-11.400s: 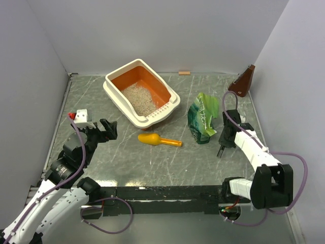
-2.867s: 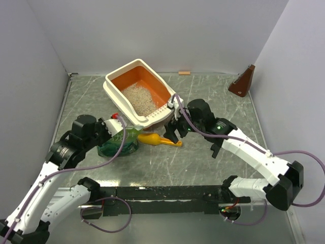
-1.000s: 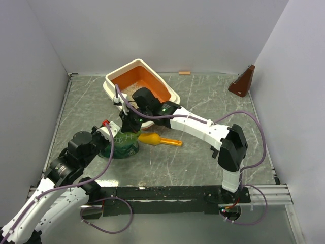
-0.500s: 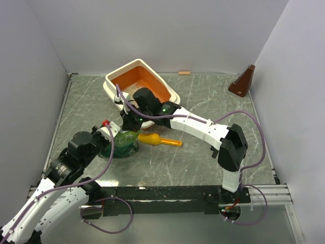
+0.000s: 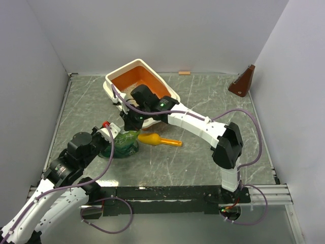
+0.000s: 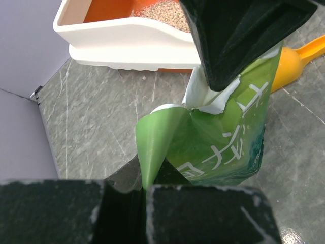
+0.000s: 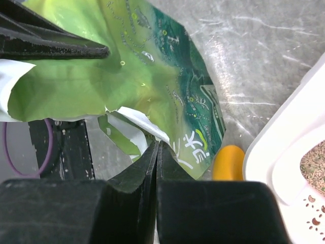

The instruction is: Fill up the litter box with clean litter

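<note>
Currently, the green bag is seen standing on the table, left of centre in the top view, just below the litter box. It is gripped from two sides. The left gripper is clenched on a folded green edge of the bag at the bottom of the left wrist view. The right gripper is pinched shut on a torn white-and-green flap of the bag. In the top view the right gripper is placed just above the bag and the left gripper at the bag's upper left.

The litter box is set diagonally in the upper left of the table, and much of its near end is covered by the right arm. Litter is seen lying inside it, against the orange wall; a patch of litter also shows at the right edge of the right wrist view, behind the box's white rim.

A yellow scoop is laid flat on the table just right of the bag, apart from both grippers. A brown object is stood in the upper right corner.
</note>
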Robot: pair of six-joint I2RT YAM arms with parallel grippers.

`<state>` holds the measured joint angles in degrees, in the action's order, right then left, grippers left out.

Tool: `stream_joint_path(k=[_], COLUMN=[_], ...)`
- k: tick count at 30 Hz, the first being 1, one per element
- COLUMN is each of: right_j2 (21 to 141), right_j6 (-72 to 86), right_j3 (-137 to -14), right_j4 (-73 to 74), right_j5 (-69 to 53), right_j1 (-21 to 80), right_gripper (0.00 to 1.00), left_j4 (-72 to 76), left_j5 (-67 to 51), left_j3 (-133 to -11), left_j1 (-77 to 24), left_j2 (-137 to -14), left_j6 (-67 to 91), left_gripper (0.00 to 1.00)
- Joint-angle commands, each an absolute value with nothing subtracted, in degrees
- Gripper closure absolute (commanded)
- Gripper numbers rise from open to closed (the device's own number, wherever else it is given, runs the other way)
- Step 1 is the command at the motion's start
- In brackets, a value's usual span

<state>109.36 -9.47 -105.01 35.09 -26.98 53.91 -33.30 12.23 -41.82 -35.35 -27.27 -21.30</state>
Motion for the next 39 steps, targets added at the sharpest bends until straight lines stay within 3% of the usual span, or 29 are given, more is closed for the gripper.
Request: stream_joint_path(k=[1,10,11,12,16,20,24,30,32,37,39], right_j2=[112.1,113.6,113.6,113.4,111.3,110.0,108.5,101.7,100.9,102.2,102.7], right_j6=[-13.5,-19.0,-19.7,-20.5,-23.5,-26.6,-28.4,-25.1,-23.0,-17.3,-15.8], right_j3=[-107.9,-109.3,-109.5,-109.3,-107.2,-107.1,-107.0,-102.0,-103.3,-108.2,-109.1], right_j4=[35.7,40.4,41.5,42.3,43.9,47.9,49.7,40.7,40.3,41.3,41.2], right_j5=[-26.3,-29.2,-29.5,-30.1,-32.2,-34.0,-33.5,-34.6,-34.4,-33.1,-32.3], right_j1=[53.0,53.8,53.9,54.0,54.1,54.4,54.8,54.4,54.3,54.1,54.1], right_gripper=[1.0,0.99,0.94,0.8,0.49,0.34,0.28,0.28,0.32,0.57,0.77], left_j4=[-23.7,-23.4,-23.2,-23.2,-23.2,-23.6,-23.8,-24.3,-24.6,-24.6,-24.4], left_j5=[8.6,8.3,8.3,8.3,8.5,8.3,8.0,6.8,6.9,6.9,6.9], left_j3=[-43.6,-42.9,-42.9,-43.0,-43.1,-43.1,-43.1,-43.9,-44.1,-43.6,-43.3], left_j1=[-36.0,-36.4,-36.5,-36.5,-37.0,-37.4,-37.7,-37.7,-37.7,-37.8,-37.9], left_j2=[-26.0,-25.5,-25.5,-25.7,-25.8,-25.8,-25.3,-24.9,-25.0,-24.3,-24.1], left_j6=[-20.7,-21.6,-21.6,-21.7,-22.1,-22.6,-22.8,-22.6,-22.5,-22.6,-22.6], left_gripper=[0.99,0.99,0.99,0.99,0.99,1.0,0.99,0.99,0.99,0.99,0.99])
